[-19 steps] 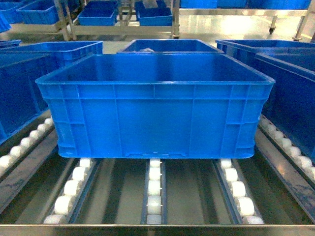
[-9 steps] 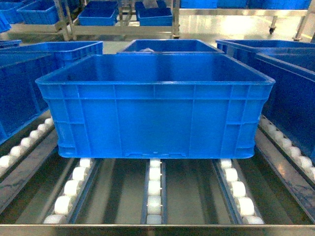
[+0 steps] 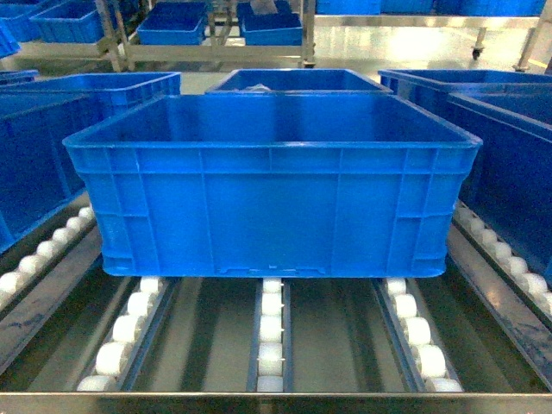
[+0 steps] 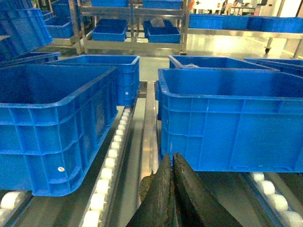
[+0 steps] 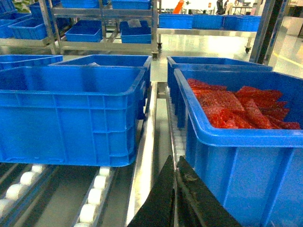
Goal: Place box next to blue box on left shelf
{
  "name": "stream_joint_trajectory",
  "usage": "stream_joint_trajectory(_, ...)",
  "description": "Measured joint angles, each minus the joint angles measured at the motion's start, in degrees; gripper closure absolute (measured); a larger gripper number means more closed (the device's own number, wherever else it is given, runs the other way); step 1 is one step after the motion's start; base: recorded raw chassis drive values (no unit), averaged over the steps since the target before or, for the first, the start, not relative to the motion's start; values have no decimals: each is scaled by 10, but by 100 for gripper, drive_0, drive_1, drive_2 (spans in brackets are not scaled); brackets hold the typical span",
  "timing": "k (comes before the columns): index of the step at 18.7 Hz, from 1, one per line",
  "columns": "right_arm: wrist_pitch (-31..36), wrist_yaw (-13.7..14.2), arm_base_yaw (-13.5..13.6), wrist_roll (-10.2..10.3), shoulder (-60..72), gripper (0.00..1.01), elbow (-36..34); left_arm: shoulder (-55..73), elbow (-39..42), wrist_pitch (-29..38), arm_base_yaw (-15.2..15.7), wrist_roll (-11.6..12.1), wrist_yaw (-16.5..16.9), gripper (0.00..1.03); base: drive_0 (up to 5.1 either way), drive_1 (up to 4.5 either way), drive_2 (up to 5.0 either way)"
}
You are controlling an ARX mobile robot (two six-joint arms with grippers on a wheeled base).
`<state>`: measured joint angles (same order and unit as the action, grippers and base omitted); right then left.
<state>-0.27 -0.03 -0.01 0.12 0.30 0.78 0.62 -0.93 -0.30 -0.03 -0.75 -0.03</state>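
While both claws hung pinched together, gripping nothing — left claw (image 4: 172, 158), right claw (image 5: 175, 163) — the large bright blue ribbed plastic crate (image 3: 272, 185) sat ahead on the silver roller-track shelf (image 3: 272, 332); grasping it likely came next — claws must part first.

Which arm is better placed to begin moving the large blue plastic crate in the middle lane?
Neither clearly. The left gripper faces the large blue plastic crate's left corner, the right gripper its right corner; both shut.
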Motion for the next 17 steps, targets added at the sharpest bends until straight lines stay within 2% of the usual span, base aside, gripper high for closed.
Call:
stream_joint_trajectory(10, 0, 0, 0, 0, 0, 5, 0, 0, 0, 0, 0, 0, 0, 5, 0, 0, 0)
stream_joint_trajectory(11, 0, 0, 0, 0, 0, 2, 0, 0, 0, 0, 0, 1, 0, 5, 0, 0, 0)
stream_joint_trajectory(17, 0, 0, 0, 0, 0, 3, 0, 0, 0, 0, 0, 1, 0, 5, 0, 0, 0)
